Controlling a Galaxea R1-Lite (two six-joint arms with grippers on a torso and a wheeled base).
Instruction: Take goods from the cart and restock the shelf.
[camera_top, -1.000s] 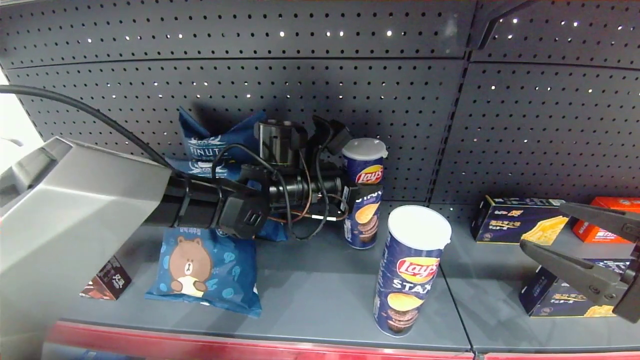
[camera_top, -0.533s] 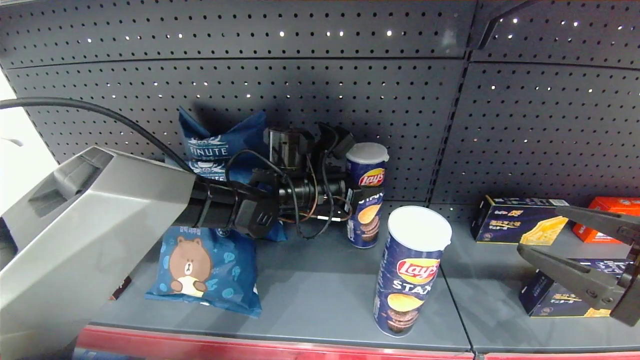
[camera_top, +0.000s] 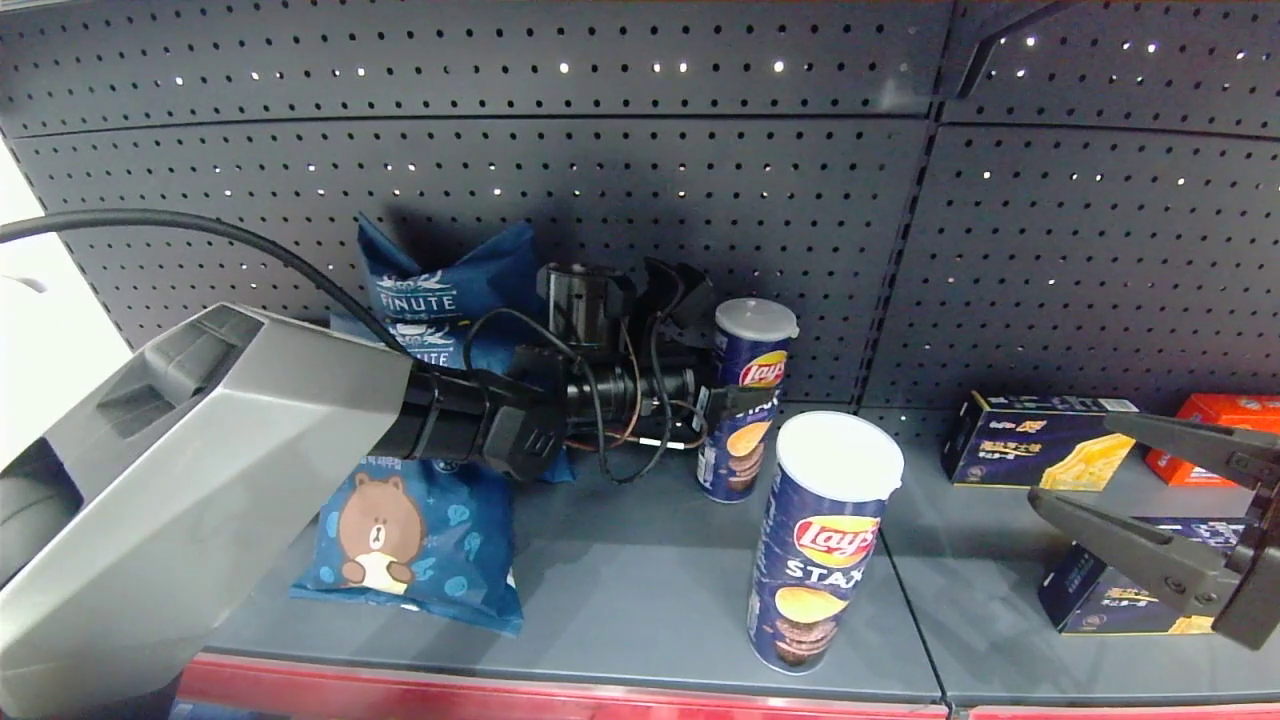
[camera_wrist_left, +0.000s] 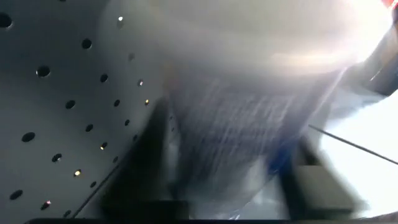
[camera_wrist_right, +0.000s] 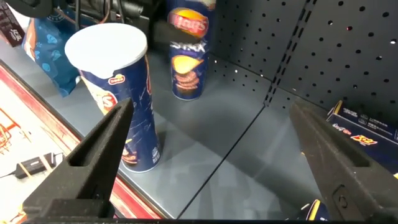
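A blue chips can (camera_top: 762, 368) with a clear lid is at the back of the grey shelf (camera_top: 620, 580), leaning with its top to the right. My left gripper (camera_top: 738, 398) is opening around its middle from the left; up close the can (camera_wrist_left: 249, 124) is a blur. A second, larger chips can (camera_top: 820, 540) with a white lid stands upright near the shelf's front edge. My right gripper (camera_top: 1075, 460) hangs open to the right of it, holding nothing. From that wrist, both the front can (camera_wrist_right: 118, 93) and the back can (camera_wrist_right: 188, 56) show beyond the right gripper (camera_wrist_right: 211, 109).
A blue bear-print bag (camera_top: 415, 535) lies at front left, with blue snack bags (camera_top: 440, 285) leaning on the pegboard wall (camera_top: 600, 180) behind my left arm. Flat boxes (camera_top: 1035, 440) and an orange box (camera_top: 1215, 410) sit at right. A red lip (camera_top: 560, 690) edges the shelf.
My left arm has moved the back can a little to the right along the back of the shelf, and the can now leans. The right gripper has barely shifted.
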